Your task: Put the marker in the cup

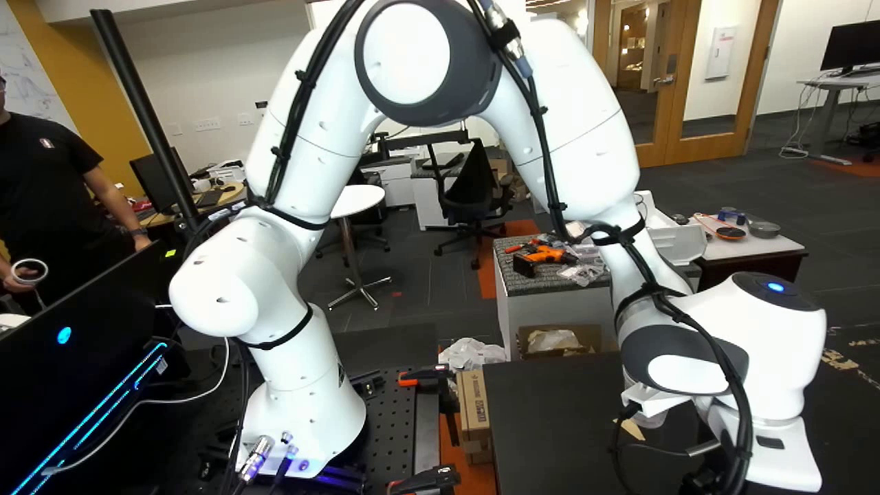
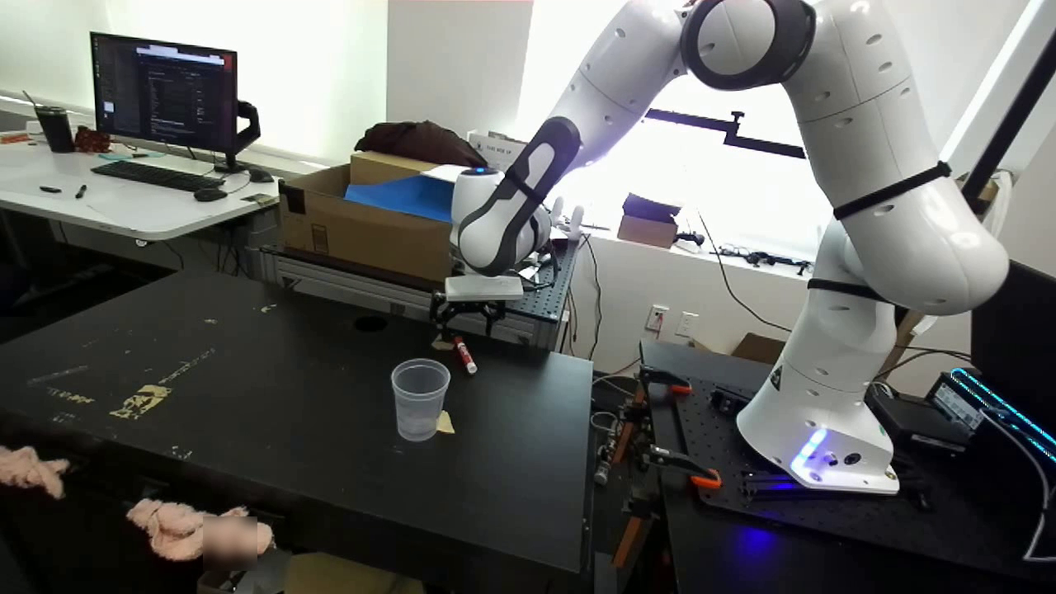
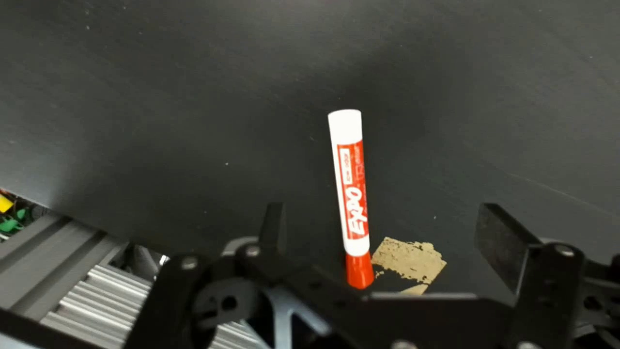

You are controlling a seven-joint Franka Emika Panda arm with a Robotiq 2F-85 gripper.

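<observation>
Hanging above a black tabletop with a black two-fingered gripper, holding both jaws wide apart and grasping nothing. Seeing a red-and-white cylindrical marker lying on the tabletop, between the jaws in the wrist view, with red cap just beside a torn tan patch. Finding a tapered, translucent whitish plastic cup standing upright near the marker, not touching, in an exterior view. Losing the gripper's tips past the bottom edge, and most of the cup behind a white-and-grey wrist, in an exterior view. Struggling to judge the jaws' height.
</observation>
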